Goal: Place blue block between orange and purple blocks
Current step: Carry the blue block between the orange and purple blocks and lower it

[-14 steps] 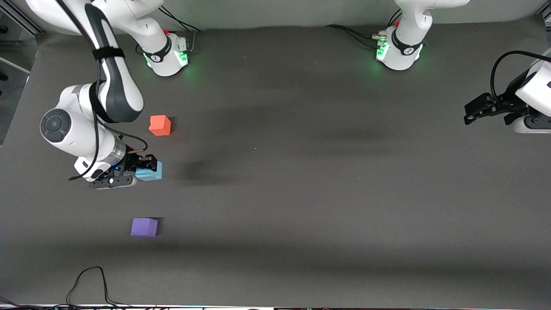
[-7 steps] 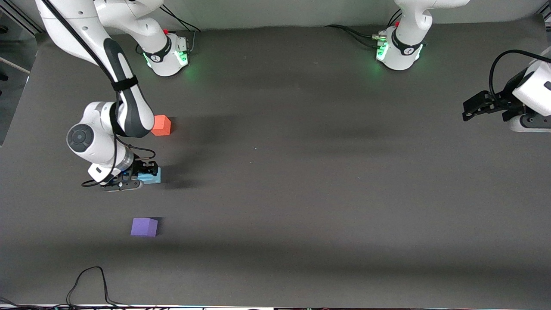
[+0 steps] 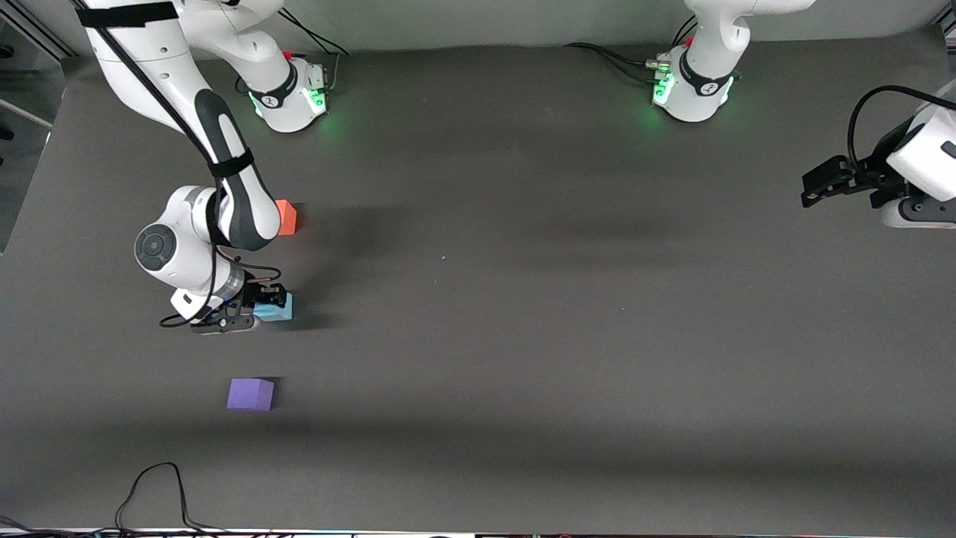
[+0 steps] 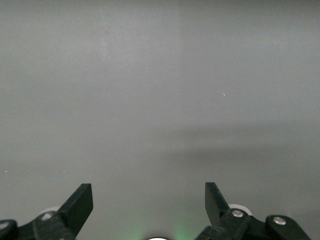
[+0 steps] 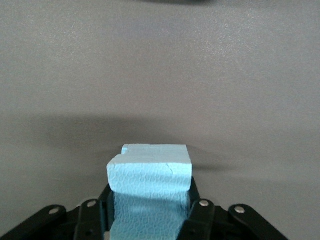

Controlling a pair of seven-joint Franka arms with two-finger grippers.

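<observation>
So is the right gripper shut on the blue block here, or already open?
Shut on it: in the right wrist view the right gripper has both fingers pressed against the blue block.

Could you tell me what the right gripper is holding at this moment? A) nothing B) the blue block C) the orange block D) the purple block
B: the right wrist view shows the right gripper shut on the blue block, and in the front view that block sits at the gripper between the orange block and the purple block.
</observation>
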